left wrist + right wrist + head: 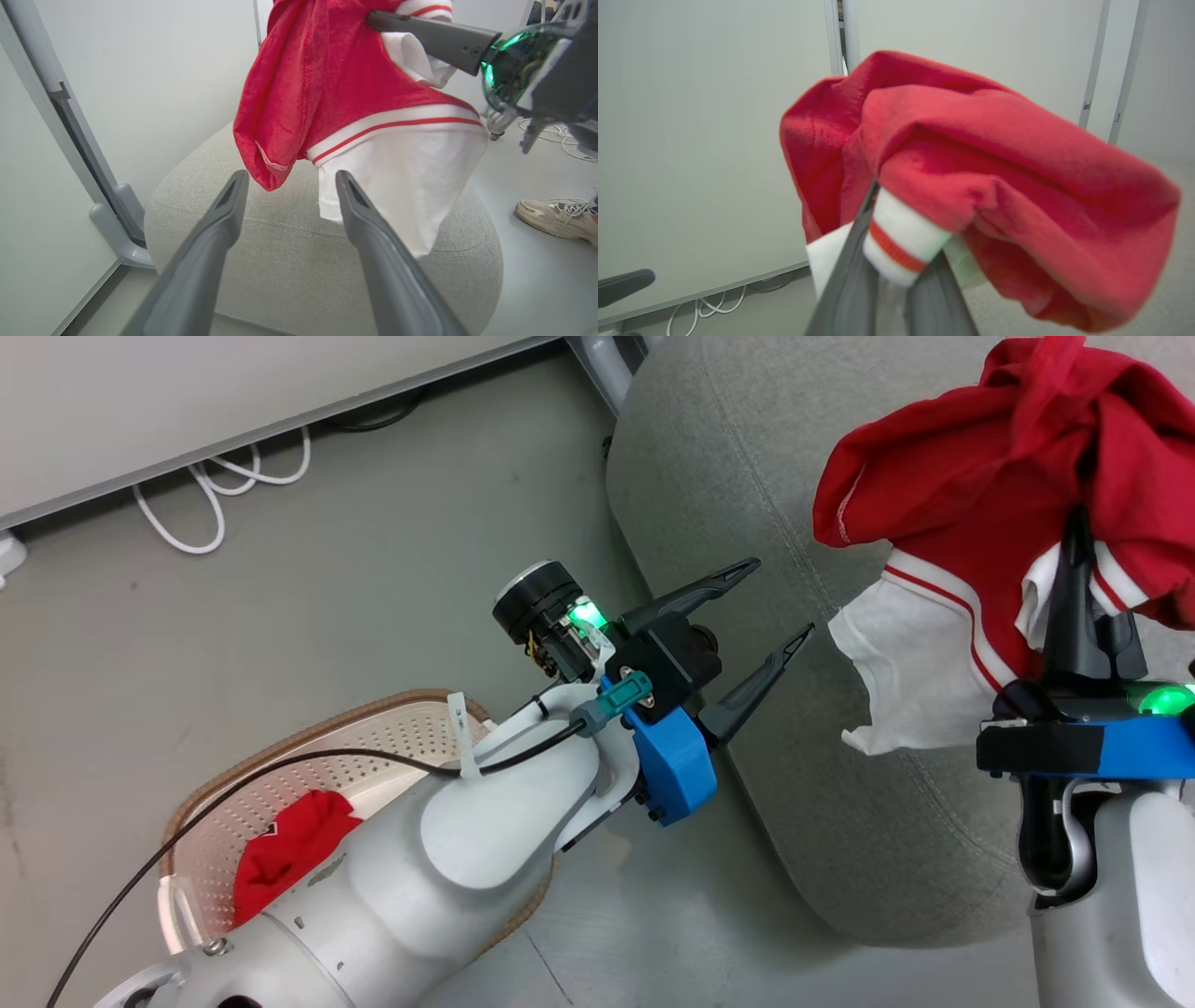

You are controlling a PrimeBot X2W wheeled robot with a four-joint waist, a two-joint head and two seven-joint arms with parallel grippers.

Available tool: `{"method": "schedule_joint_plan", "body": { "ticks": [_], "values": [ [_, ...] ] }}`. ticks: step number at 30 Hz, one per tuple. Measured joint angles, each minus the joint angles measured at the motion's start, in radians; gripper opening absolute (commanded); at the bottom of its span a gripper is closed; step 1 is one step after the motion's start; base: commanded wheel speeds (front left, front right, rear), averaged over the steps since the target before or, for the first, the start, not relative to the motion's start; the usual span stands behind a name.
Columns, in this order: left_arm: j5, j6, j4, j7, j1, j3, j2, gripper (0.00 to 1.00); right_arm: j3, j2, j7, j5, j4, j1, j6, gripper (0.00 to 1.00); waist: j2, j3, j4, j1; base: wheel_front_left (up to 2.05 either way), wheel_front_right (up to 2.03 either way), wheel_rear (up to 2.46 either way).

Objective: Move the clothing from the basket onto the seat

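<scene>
Red garment [980,457] pinched between right fingers [1075,597], above seat [747,476] | left fingers [695,597] spread, empty

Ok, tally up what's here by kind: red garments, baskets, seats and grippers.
Red garments: 2 (held garment, basket garment)
Basket: 1
Seat: 1
Grippers: 2 (left gripper, right gripper)
Total: 6

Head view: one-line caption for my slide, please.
Right gripper holds a red garment above the grey seat; open left gripper hovers beside it, second garment lies in the basket.
</scene>
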State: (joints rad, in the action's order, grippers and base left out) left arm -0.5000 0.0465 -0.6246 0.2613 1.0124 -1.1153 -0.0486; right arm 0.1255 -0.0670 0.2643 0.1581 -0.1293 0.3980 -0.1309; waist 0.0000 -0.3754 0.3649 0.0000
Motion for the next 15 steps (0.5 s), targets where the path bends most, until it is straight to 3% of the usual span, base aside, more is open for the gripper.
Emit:
{"method": "schedule_joint_plan", "body": {
  "ticks": [15],
  "values": [
    [-0.021, 0.000, -0.017, -0.006, 0.020, -0.058, 0.000, 1.00, 0.037, 0.014, 0.000, 0.011, 0.009, -0.031, 0.000, 0.00, 0.0000, -0.062, 0.093, 0.0000, 0.00, 0.00, 0.00]
  ]
}}
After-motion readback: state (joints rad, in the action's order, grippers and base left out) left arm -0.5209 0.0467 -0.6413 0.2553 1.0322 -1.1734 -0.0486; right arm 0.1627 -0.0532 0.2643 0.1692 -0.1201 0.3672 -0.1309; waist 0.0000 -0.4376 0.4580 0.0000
